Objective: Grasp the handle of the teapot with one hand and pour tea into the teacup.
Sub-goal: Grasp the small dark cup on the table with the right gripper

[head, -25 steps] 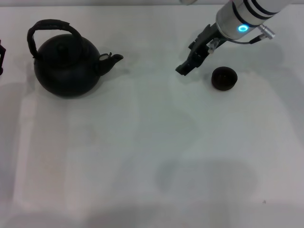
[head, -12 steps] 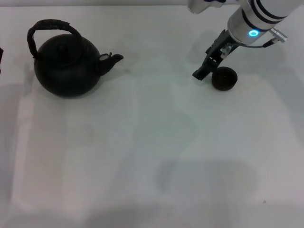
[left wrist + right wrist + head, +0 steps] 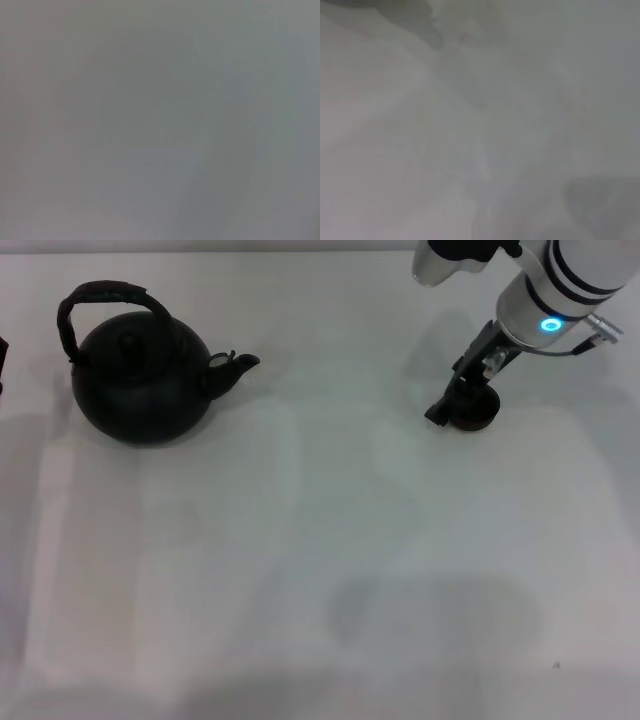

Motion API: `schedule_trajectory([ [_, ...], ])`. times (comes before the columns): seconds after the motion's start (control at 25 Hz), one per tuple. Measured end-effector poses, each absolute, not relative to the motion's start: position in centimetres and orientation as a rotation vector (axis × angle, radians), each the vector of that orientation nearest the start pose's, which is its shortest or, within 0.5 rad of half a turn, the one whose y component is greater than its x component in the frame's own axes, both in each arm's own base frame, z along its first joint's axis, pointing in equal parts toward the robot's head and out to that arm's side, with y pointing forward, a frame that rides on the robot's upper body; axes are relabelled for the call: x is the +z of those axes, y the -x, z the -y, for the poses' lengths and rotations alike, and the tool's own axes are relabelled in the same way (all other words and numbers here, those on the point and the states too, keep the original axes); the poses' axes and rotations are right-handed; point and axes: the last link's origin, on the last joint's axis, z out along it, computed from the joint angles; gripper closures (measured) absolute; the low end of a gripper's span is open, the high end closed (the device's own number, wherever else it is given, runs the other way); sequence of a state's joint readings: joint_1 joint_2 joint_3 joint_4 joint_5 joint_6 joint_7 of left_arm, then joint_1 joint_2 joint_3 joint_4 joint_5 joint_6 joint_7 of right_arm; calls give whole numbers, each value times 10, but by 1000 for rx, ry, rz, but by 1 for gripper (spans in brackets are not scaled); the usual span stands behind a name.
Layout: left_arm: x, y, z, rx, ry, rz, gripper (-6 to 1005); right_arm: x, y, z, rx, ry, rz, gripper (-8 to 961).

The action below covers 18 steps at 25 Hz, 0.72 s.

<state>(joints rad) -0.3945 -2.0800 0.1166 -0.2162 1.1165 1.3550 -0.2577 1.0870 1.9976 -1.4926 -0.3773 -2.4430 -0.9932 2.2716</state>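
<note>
Right claw (image 3: pixel 447 410) down at the teacup (image 3: pixel 474 412), teapot (image 3: pixel 142 375) waiting far across the tabletop (image 3: pixel 320 560)!

Claw tips sit low, right against the cup's near side, overlapping its rim in the head view; whether they're spread or pinched, I cannot tell from here. The cup looks upright on the tabletop's right side, and the black teapot stands well apart on the left, spout aimed toward the cup, arched handle (image 3: pixel 100 295) up and free. The left claw shows only as a dark sliver at the far left edge. My read: if it's taking the cup, seat it squarely, grip gently and keep the cup level so nothing skids or tips.
</note>
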Motion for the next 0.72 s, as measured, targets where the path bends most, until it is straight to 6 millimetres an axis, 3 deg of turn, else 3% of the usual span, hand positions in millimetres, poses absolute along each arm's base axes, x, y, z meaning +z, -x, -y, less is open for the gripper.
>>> schedule_trajectory([
  [0.72,-8,354,-286,-831,1327,752,245,-48,-212,-428,-760,2605,-709,148],
])
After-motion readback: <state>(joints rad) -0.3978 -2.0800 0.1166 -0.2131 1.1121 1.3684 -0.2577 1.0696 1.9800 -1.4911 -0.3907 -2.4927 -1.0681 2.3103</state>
